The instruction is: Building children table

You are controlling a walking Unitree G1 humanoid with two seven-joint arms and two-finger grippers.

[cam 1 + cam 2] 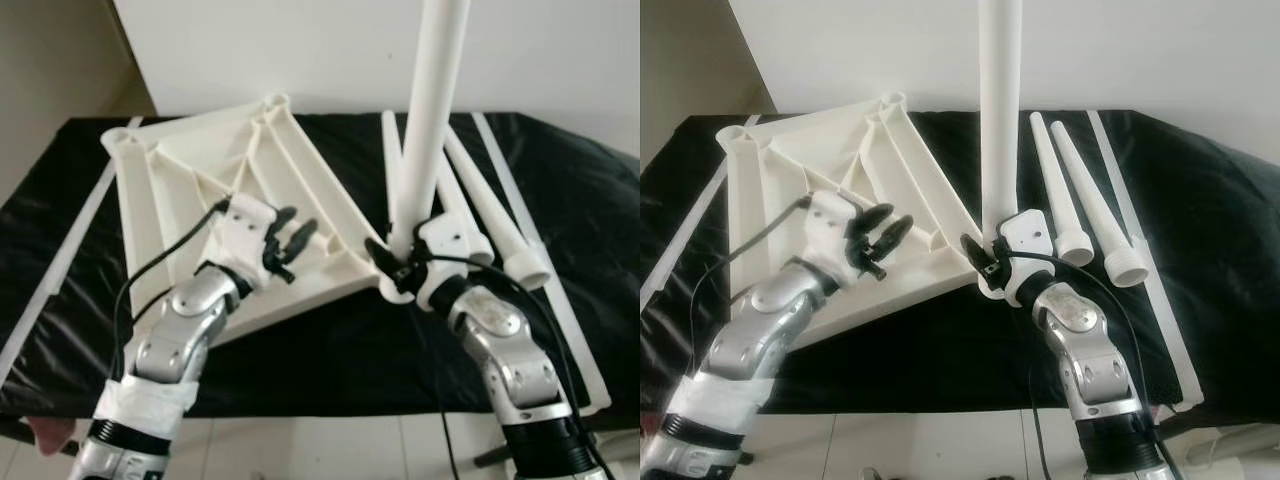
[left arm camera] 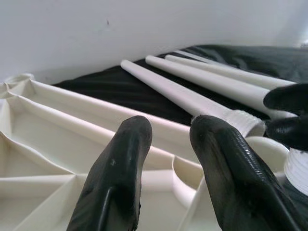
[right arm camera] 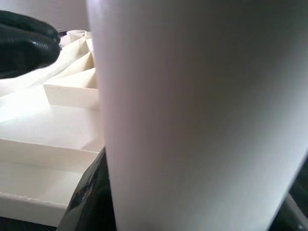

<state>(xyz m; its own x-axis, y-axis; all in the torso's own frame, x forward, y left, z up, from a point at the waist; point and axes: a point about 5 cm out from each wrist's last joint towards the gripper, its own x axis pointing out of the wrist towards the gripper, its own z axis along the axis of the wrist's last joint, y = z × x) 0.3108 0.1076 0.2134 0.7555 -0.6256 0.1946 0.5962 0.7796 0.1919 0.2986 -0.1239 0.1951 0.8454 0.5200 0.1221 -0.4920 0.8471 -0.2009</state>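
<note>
A white plastic tabletop (image 1: 190,170) lies upside down on the black cloth, ribs facing up. At its near right corner socket (image 1: 395,288) a white table leg (image 1: 432,110) stands upright, with my right gripper (image 1: 392,258) shut on its lower end. In the right wrist view the leg (image 3: 192,115) is very close, one black finger (image 3: 91,197) beside it. My left gripper (image 1: 292,238) hovers open over the tabletop's ribbed underside, a little left of the leg, holding nothing; its two fingers (image 2: 115,178) are spread apart.
Two more white legs (image 1: 1085,205) lie side by side on the black cloth (image 1: 590,210) right of the upright one. Thin white rails (image 1: 545,250) run along the cloth's right and left sides. A white wall stands behind. The table's front edge is near my arms.
</note>
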